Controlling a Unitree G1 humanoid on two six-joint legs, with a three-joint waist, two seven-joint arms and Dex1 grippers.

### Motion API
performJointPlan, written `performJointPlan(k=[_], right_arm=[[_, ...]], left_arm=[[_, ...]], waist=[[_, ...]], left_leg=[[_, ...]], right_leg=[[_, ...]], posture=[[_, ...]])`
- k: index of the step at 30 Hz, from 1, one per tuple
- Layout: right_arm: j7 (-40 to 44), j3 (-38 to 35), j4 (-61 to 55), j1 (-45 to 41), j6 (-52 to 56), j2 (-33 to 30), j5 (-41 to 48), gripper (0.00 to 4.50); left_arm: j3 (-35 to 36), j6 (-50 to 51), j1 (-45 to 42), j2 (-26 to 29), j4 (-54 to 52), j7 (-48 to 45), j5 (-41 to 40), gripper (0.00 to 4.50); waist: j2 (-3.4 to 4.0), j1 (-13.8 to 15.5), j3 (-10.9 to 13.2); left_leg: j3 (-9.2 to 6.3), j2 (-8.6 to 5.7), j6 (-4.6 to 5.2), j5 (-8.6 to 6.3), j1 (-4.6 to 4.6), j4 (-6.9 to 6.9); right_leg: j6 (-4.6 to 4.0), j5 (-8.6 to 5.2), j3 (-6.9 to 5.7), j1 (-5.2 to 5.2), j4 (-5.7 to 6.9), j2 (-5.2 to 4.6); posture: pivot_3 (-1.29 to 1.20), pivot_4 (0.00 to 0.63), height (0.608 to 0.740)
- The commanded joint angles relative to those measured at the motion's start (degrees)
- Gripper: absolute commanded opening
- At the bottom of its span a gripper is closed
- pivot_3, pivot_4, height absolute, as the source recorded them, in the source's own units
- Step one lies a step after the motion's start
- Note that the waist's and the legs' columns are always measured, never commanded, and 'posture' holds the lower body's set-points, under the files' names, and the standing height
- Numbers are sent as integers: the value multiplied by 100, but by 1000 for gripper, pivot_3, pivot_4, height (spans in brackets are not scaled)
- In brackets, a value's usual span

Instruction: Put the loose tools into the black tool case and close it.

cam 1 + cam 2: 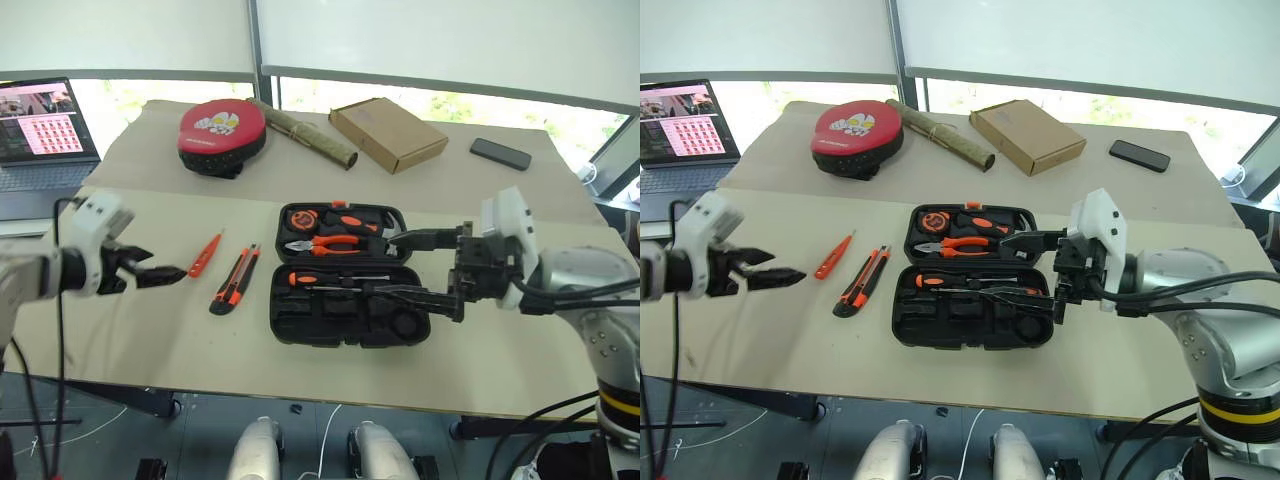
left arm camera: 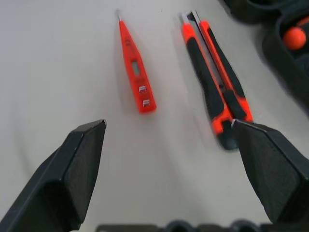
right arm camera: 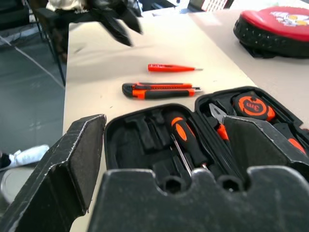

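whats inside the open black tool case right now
In the black plastic clamshell tool case: orange-handled pliers, an orange-and-black tape measure and an orange-and-black-handled screwdriver. The right gripper, jaws open, covers the case's right end, so those slots can't be checked.

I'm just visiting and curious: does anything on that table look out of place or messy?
Two tools lie loose on the table beside the open black tool case: a small orange tester screwdriver and an orange-and-black utility knife. They are apart from each other, left of the case. Nothing looks spilled or broken.
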Motion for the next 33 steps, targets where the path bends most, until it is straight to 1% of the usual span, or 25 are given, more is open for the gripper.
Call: performJointPlan(k=[1, 3, 6, 9, 13, 16, 18, 19, 20, 21, 22, 25, 29, 32, 33], right_arm=[[-379, -81, -426, 122, -121, 107, 106, 4491], [-553, -84, -551, 205, -104, 157, 156, 4491], [-803, -177, -710, 331, -70, 211, 285, 4491], [-1021, -200, -848, 407, -26, 251, 404, 4491], [-1209, -181, -947, 471, -41, 195, 512, 4491], [-1299, -209, -969, 463, -39, 152, 590, 4500], [-1337, -232, -962, 452, -45, 110, 653, 4500], [-1354, -240, -960, 449, -49, 84, 680, 4500], [-1361, -246, -964, 453, -57, 56, 691, 4500], [-1366, -259, -969, 461, -65, 28, 704, 4500], [-1373, -271, -971, 462, -69, 3, 722, 4500], [-1371, -312, -976, 487, -79, -55, 779, 4500], [-1326, -364, -962, 584, -84, -191, 865, 4500], [-1275, -463, -878, 715, -3, -359, 955, 4500], [-1259, -532, -835, 784, 92, -438, 1068, 4500]], left_arm=[[-1013, -304, -1106, -372, 1361, -112, 777, 4500], [-1372, -601, -1688, -717, 2265, -173, 1130, 4500], [-1777, -1013, -2309, -1247, 3399, -481, 1495, 4500], [-2052, -1485, -2601, -1677, 4227, -699, 1858, 4500], [-2186, -1785, -2798, -1985, 4916, -1008, 2237, 4500], [-2250, -1930, -2795, -2118, 5187, -1197, 2464, 3743], [-2258, -2026, -2748, -2177, 5287, -1301, 2604, 2971], [-2249, -2045, -2719, -2203, 5320, -1343, 2666, 2738], [-2229, -2054, -2698, -2223, 5343, -1370, 2713, 2261], [-2205, -2058, -2680, -2240, 5356, -1395, 2756, 1960], [-2179, -2062, -2659, -2250, 5362, -1418, 2798, 1533], [-2111, -2096, -2620, -2243, 5363, -1464, 2907, 458], [-2085, -2712, -2410, -1985, 5119, -1494, 3156, 426], [-1878, -3434, -2289, -1757, 4609, -1633, 3120, 426], [-1721, -3805, -2208, -1681, 4288, -1785, 2987, 426]], waist=[[-1, -30, 1], [-6, -29, 4], [-10, -37, 5], [-11, -35, 6], [-13, -40, 8], [-13, -39, 7], [-13, -39, 7], [-13, -39, 7], [-12, -39, 7], [-12, -39, 6], [-12, -39, 6], [-11, -40, 6], [-7, -41, 4], [-7, -57, 4], [-7, -58, 3]], left_leg=[[-1, -1, 0, 0, -2, 0], [-4, -2, 0, 0, -9, 0], [-8, -4, 1, 1, -16, 2], [-11, -4, 1, 0, -24, 2], [-17, -4, 1, 0, -29, 2], [-19, -4, 1, 0, -28, 2], [-19, -5, 1, 0, -28, 2], [-19, -5, 1, 0, -28, 2], [-20, -6, 1, 0, -28, 2], [-20, -7, 1, 0, -28, 2], [-20, -8, 1, 0, -28, 2], [-21, -9, 1, 0, -27, 3], [-22, -8, 1, 0, -25, 3], [-23, -7, 1, 0, -23, 3], [-23, -6, 1, 1, -23, 3]], right_leg=[[0, 0, 0, 0, 0, 1], [1, 0, 2, -3, 0, 1], [1, 0, -1, -7, -4, 2], [2, -1, -4, -7, -14, -1], [3, -1, -8, -7, -16, -1], [3, -1, -9, -6, -15, -2], [3, -1, -9, -5, -15, -3], [3, -1, -9, -5, -15, -4], [4, -1, -9, -4, -16, -5], [5, -1, -10, -3, -16, -6], [5, -1, -10, -2, -16, -8], [6, -1, -11, -1, -15, -8], [6, -1, -11, 2, -14, -9], [6, -1, -11, 2, -10, -8], [5, -1, -11, 0, -5, -8]], posture=[[0, 150, 740], [0, 150, 740], [0, 150, 740], [0, 150, 740], [0, 150, 740], [0, 150, 740], [0, 150, 740], [0, 150, 740], [0, 150, 740], [0, 150, 740], [0, 150, 740], [0, 150, 740], [0, 150, 740], [0, 150, 740], [0, 150, 740]])
